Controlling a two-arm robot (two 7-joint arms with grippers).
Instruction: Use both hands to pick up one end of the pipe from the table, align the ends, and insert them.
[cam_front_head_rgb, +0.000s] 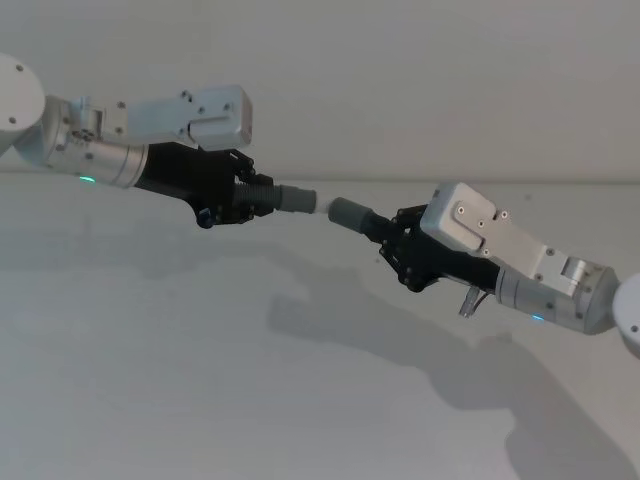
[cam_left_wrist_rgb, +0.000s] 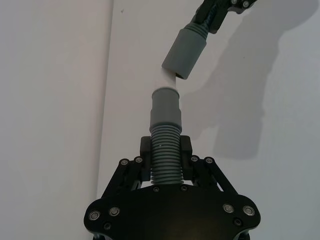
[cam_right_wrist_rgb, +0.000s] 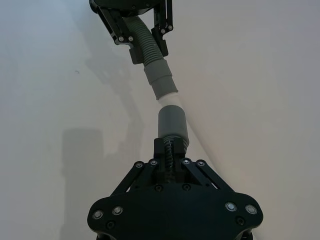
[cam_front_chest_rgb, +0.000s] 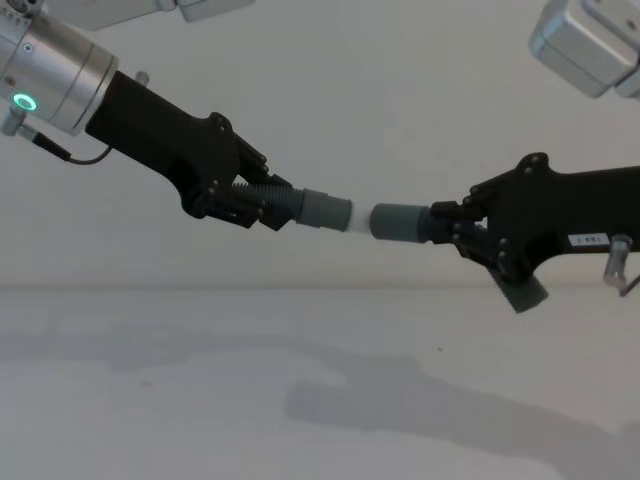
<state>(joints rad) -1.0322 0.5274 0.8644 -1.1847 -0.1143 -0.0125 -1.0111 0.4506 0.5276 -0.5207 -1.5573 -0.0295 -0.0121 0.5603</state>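
Observation:
Both pipe pieces hang above the white table (cam_front_head_rgb: 180, 400). My left gripper (cam_front_head_rgb: 258, 194) is shut on the ribbed body of the left piece (cam_left_wrist_rgb: 166, 160), just behind its grey cuff (cam_left_wrist_rgb: 166, 107). The cuff's pale whitish tip (cam_left_wrist_rgb: 169, 80) sticks out and reaches the mouth of the other cuff (cam_left_wrist_rgb: 187, 52). My right gripper (cam_front_head_rgb: 386, 233) is shut on the right piece right behind that cuff (cam_front_head_rgb: 350, 214). The two cuffs meet at a slight angle. How far the tip is inside I cannot tell. The right piece's far end (cam_front_chest_rgb: 525, 292) hangs below the right gripper (cam_front_chest_rgb: 452, 226).
The table (cam_front_chest_rgb: 200, 400) under both arms carries the shadows of arms and pipe. A plain pale wall (cam_front_chest_rgb: 380, 100) rises behind it.

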